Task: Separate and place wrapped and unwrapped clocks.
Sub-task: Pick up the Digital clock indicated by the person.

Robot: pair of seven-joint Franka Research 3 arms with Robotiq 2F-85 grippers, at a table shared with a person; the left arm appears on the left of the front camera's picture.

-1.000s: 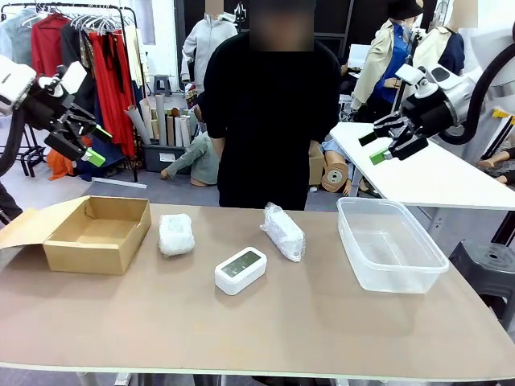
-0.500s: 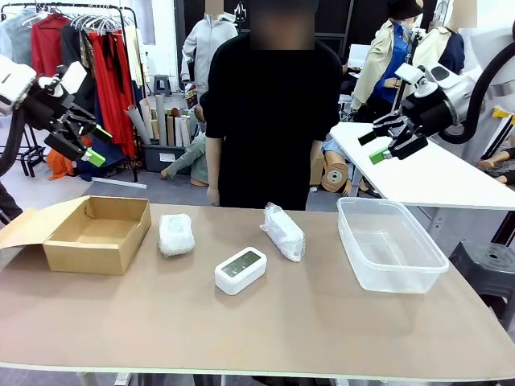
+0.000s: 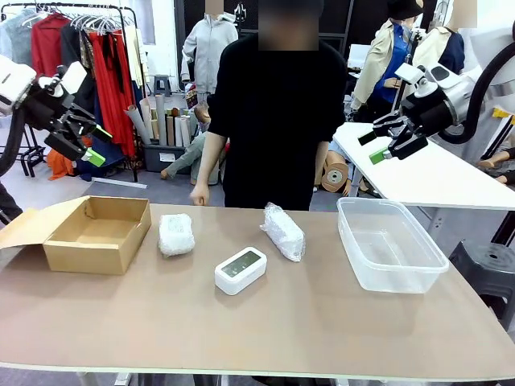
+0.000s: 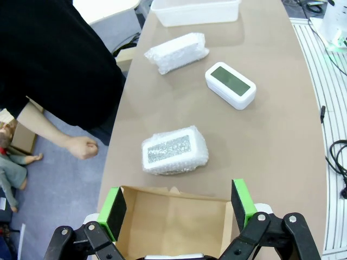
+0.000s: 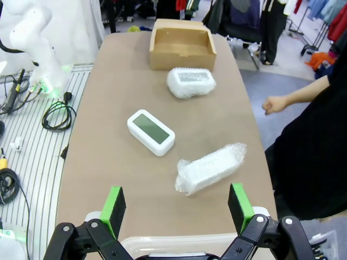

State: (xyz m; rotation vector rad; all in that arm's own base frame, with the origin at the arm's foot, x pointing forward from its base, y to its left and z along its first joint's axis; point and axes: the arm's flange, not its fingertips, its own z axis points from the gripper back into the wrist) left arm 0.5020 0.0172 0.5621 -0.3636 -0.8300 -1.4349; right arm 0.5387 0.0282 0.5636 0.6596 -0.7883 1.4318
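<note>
High above the left end of the table (image 3: 257,330) hangs the left gripper (image 3: 96,145), and the right gripper (image 3: 372,146) hangs high above the right end. Both have their jaws wide apart and hold nothing. Each wrist view looks down between two green pads at the table far below. On the table, from left to right, sit a brown cardboard box (image 3: 88,259) with its flap open, the left wrapped clock (image 3: 175,234), the bare clock (image 3: 241,270), the right wrapped clock (image 3: 283,232) and a clear plastic tub (image 3: 418,269). The bare clock lies between the two wrapped ones, a bit nearer, and touches neither. From the front the left wrapped clock is just a white lump, but the left wrist view looks down on it at a slant and shows a grey face through the bubble wrap. The right wrist view shows cables (image 5: 54,114) on a ribbed platform by the table's near side. A person in black stands at the far edge, with a closed hand (image 3: 199,195) hanging just behind the left wrapped clock.
</note>
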